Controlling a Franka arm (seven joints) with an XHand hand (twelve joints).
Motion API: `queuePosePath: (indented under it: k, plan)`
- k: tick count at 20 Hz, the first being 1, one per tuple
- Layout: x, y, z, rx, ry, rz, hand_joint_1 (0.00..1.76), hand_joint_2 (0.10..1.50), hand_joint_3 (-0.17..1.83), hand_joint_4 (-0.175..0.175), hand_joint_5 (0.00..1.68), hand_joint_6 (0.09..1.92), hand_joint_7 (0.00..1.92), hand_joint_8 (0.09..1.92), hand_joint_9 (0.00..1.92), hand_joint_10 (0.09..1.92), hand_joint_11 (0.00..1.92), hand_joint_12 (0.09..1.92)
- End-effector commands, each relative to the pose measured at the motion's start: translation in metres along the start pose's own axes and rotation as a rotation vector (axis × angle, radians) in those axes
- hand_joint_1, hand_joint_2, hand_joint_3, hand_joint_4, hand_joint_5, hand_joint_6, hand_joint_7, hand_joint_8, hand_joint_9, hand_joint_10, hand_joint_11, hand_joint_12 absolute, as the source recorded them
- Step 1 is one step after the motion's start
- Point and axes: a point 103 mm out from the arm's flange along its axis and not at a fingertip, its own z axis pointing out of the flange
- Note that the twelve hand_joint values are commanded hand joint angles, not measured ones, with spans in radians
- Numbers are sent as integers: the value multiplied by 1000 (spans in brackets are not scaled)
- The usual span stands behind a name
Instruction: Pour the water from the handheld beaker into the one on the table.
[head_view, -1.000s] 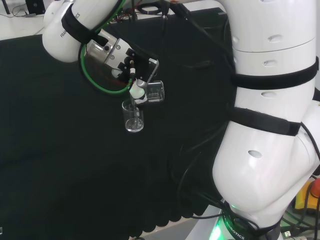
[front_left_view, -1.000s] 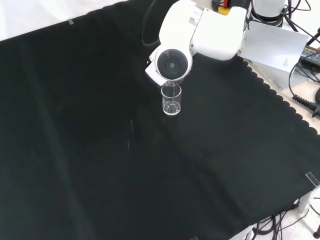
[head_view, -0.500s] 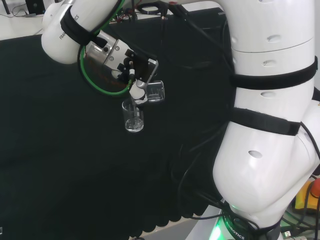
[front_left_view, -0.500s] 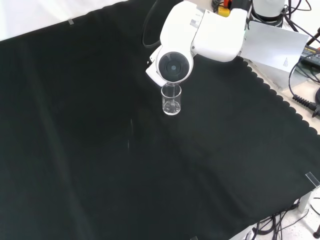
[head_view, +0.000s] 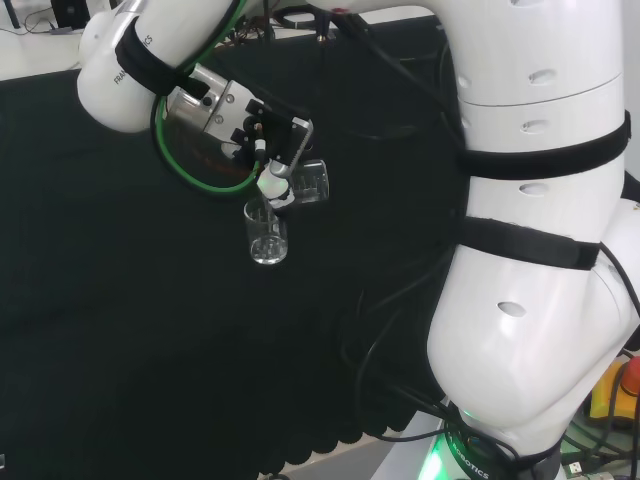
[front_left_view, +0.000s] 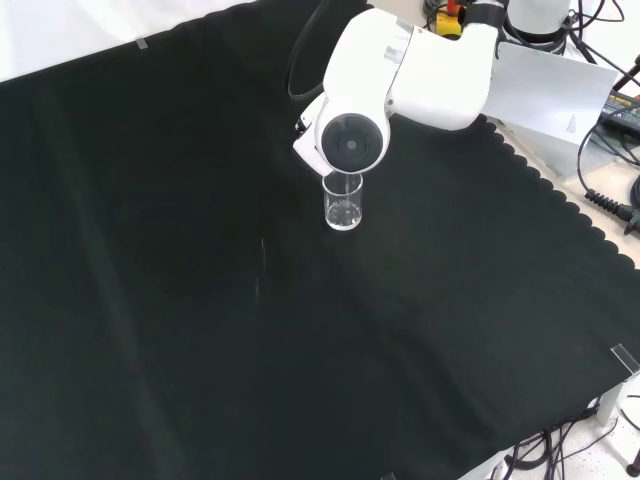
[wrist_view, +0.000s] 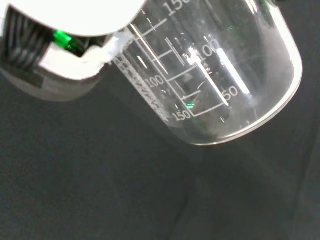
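In the head view the hand (head_view: 262, 140) is shut on a clear graduated beaker (head_view: 311, 182), held tilted on its side with its mouth toward a second clear beaker (head_view: 267, 236) that stands upright on the black cloth just below. In the front view the standing beaker (front_left_view: 344, 205) sits right under the arm's white link with the round grey cap (front_left_view: 350, 143), which hides the hand. The wrist view has the held beaker (wrist_view: 215, 75) close up, with printed marks on its wall and a white part of the hand (wrist_view: 75, 20) beside it. I cannot tell how much water either beaker holds.
The arm's big white links (head_view: 540, 250) stand at the right of the head view. The cloth's scalloped edge (front_left_view: 560, 200) runs along the right of the front view, with cables and a grey box (front_left_view: 545, 95) beyond it. Bare black cloth (front_left_view: 200, 300) lies around the standing beaker.
The hand and the held beaker have not moved in the head view, staying over the standing beaker. The standing beaker has not moved.
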Motion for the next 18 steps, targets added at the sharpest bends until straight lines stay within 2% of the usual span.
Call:
queuePosePath:
  k: [1,18]
  plan:
    - [0,-1,0,12,-4,5,1150,614,708,171,1320,609,1778,87,1802,87,1529,532]
    - [-1,-2,-1,10,-3,12,1149,615,709,174,1317,616,1778,87,1802,87,1529,530]
